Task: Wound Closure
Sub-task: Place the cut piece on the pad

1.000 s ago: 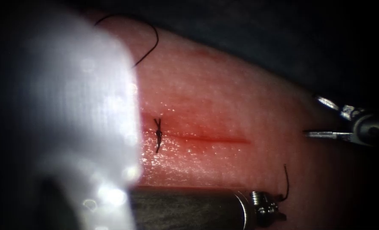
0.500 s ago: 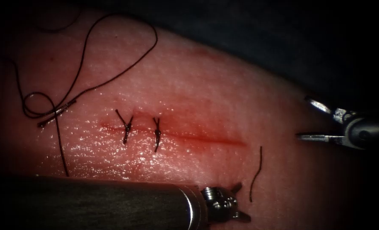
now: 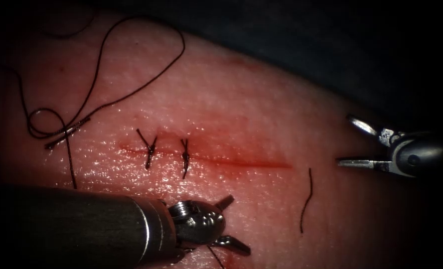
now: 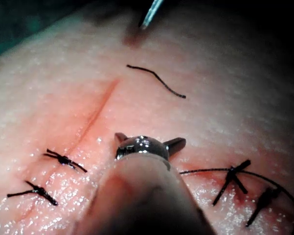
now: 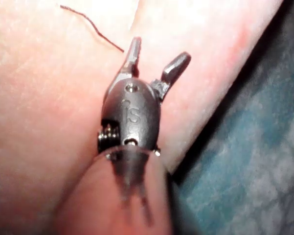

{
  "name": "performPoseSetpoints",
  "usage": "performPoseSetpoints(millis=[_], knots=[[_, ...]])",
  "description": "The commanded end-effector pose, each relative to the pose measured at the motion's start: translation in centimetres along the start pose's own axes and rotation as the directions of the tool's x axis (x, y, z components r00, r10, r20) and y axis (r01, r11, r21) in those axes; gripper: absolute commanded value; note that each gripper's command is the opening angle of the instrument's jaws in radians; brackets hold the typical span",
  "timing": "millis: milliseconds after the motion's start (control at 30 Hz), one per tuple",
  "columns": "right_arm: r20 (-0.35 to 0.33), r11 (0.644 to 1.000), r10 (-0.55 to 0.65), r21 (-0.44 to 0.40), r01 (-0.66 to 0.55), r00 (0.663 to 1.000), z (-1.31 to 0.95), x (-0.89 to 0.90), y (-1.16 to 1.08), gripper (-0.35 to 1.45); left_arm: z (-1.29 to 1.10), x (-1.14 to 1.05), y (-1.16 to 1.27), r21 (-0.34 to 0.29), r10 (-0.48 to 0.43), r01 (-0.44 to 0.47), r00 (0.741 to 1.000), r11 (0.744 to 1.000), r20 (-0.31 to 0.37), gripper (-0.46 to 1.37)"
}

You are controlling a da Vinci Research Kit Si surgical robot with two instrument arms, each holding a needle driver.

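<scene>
Steel jaws of left tool and right tool both spread, holding nothing; needle lies flat on tissue, in no tissue, far beyond left tool's shaft, nearer left arm, long axis oblique; cut thread end lies between the tools

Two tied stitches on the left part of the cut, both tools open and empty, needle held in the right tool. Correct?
Not quite. The right tool holds nothing: the endoscope view shows its jaws open and empty. The needle lies loose on the tissue, left of the cut. The two tied stitches and the open, empty left tool are as you say.
</scene>
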Motion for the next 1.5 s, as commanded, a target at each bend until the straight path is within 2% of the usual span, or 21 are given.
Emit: performPoseSetpoints(millis=[33,200,300,367,433,500,533,767,867,967,1267,1500], knots=[[0.002,1.000,0.005,0.006,-0.005,1.000,0.00,0.00,0.00,1.31,-0.11,0.00,-0.04,-0.017,0.000,0.000,1.000,1.000,-0.030,0.87],[-0.002,0.999,0.029,0.020,-0.029,1.000,0.05,0.01,-0.01,1.26,-0.68,0.14,-0.17,-0.029,0.037,-0.038,0.998,0.999,-0.048,0.73],[0.001,0.999,0.036,0.020,-0.036,0.999,0.08,0.02,-0.01,1.25,-1.01,0.19,-0.21,-0.049,0.079,-0.083,0.993,0.995,-0.086,0.79],[-0.002,0.999,0.036,0.024,-0.036,0.999,0.11,0.03,-0.02,1.25,-1.33,0.22,-0.26,-0.068,0.112,-0.122,0.984,0.990,-0.136,0.88],[-0.004,0.999,0.042,0.025,-0.042,0.999,0.12,0.03,-0.02,1.25,-1.46,0.23,-0.27,-0.069,0.114,-0.125,0.983,0.990,-0.143,0.88],[-0.004,0.999,0.042,0.025,-0.042,0.999,0.13,0.04,-0.02,1.25,-1.64,0.23,-0.30,-0.048,0.122,-0.130,0.982,0.990,-0.144,0.88],[-0.003,0.999,0.042,0.029,-0.042,0.999,0.14,0.04,-0.02,1.25,-1.80,0.22,-0.33,-0.020,0.128,-0.132,0.982,0.991,-0.141,0.87],[-0.002,0.998,0.049,0.035,-0.049,0.999,0.16,0.08,-0.06,1.26,-2.29,0.07,-0.50,0.045,0.166,-0.162,0.978,0.986,-0.128,0.84],[-0.003,0.998,0.049,0.036,-0.049,0.999,0.19,0.10,-0.08,1.25,-2.42,-0.02,-0.58,0.068,0.160,-0.153,0.980,0.986,-0.122,0.83],[-0.003,0.998,0.049,0.039,-0.049,0.999,0.21,0.11,-0.08,1.25,-2.45,-0.06,-0.62,0.087,0.163,-0.154,0.980,0.984,-0.117,0.80],[-0.008,0.998,0.049,0.045,-0.049,0.999,0.24,0.13,-0.10,1.26,-2.28,-0.07,-0.66,0.095,0.173,-0.162,0.977,0.982,-0.121,0.78],[-0.006,0.998,0.049,0.047,-0.049,0.999,0.24,0.13,-0.10,1.25,-2.27,-0.07,-0.66,0.097,0.173,-0.161,0.977,0.982,-0.124,0.79]])
